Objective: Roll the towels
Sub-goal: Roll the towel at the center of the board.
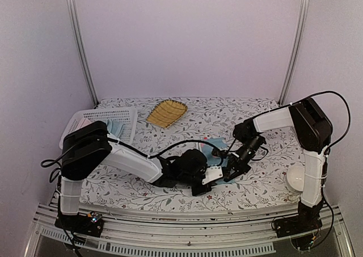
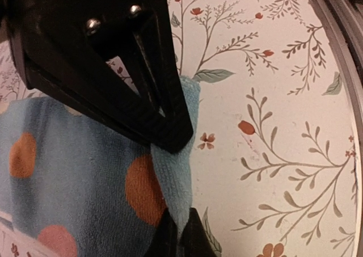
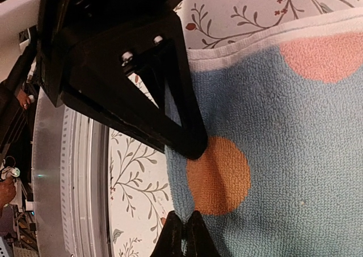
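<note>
Left gripper (image 2: 178,183) is clamped on the towel (image 2: 74,177) edge between its fingers; right gripper (image 3: 189,183) is closed, seemingly pinching the same towel.

Right gripper (image 3: 187,183) pinched on the edge of the printed towel (image 3: 295,155).
Black fingers closed at the towel's left edge, over an orange dot (image 3: 224,180); pink dot (image 3: 323,55) near the white hem (image 3: 272,38). Floral tablecloth (image 3: 136,177) beside it, metal rail (image 3: 62,183) at left.
</note>
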